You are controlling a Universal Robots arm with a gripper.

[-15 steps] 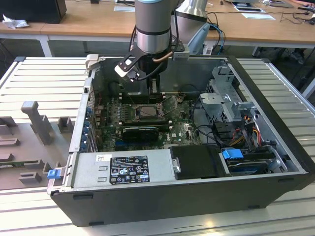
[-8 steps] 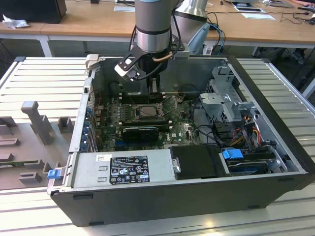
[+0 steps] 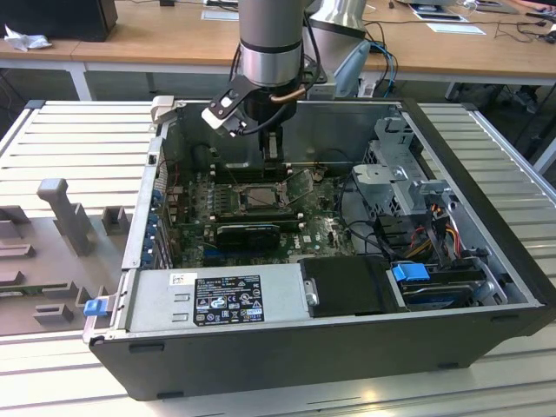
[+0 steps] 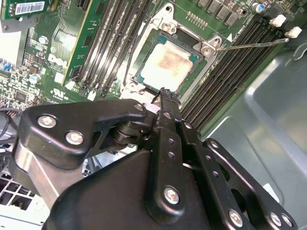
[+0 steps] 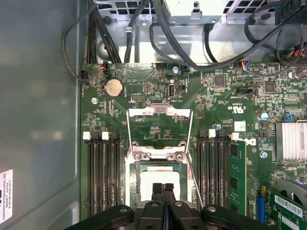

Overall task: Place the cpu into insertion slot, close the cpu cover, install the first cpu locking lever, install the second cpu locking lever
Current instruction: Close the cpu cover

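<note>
The cpu [image 4: 168, 64] lies flat inside the insertion slot [image 5: 158, 156], with its pale face up. The cpu cover [image 5: 158, 112] stands open at the slot's far edge, so the slot is not shut. The pincer [image 4: 163, 91] hangs just over the slot's near edge. Its two fingers are pressed together, and I see nothing between them.

I think the job in hand is the cover. To do it well, push on the metal frame, not on the chip's face. Go slow and soft, and keep the thin lever [image 4: 249, 45] out of the slot so nothing gets caught.

Now count: one cpu, one slot, one cover, one pincer. One lever rod sticks out beside the slot; I cannot tell a second for sure. Around the slot is one green board [image 5: 158, 91], inside one case [image 3: 287, 347], on one counter [image 3: 52, 130].
</note>
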